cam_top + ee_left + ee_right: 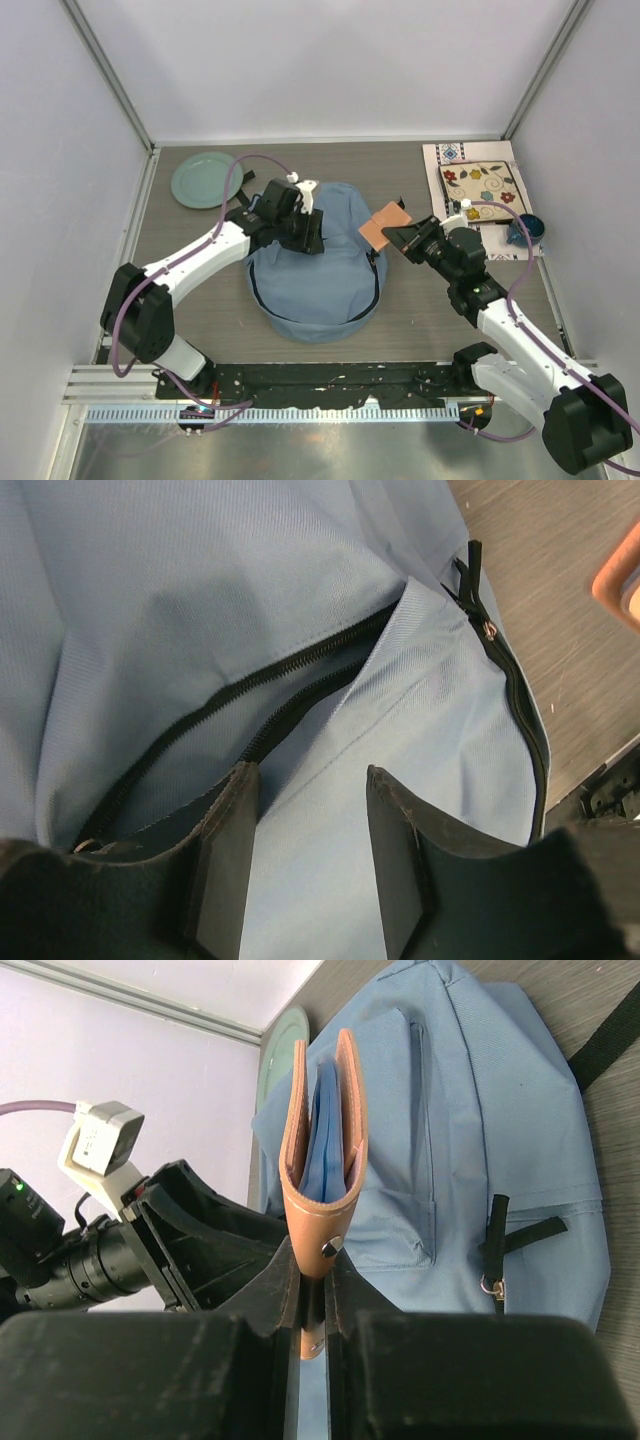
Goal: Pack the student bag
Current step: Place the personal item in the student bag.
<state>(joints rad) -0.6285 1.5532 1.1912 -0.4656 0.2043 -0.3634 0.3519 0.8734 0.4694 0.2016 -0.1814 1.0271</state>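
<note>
The student bag point(320, 280), a large light-blue backpack, lies in the middle of the table. Its dark zipper point(300, 665) gapes along the top. My left gripper point(305, 230) hovers low over the bag's middle. Its jaws stand apart astride a fold of blue fabric point(310, 775) beside the zipper opening, gripping nothing. My right gripper point(405, 238), at the bag's right edge, is shut on a tan leather case point(385, 224). In the right wrist view the case point(322, 1160) stands up from the fingers, with blue lining inside, in front of the bag point(470, 1090).
A pale green plate point(205, 179) lies at the back left. A floral patterned mat point(485, 190) lies at the back right, with a small dark blue object point(525, 230) at its near corner. A black strap point(600, 1050) trails from the bag. Enclosure walls stand on three sides.
</note>
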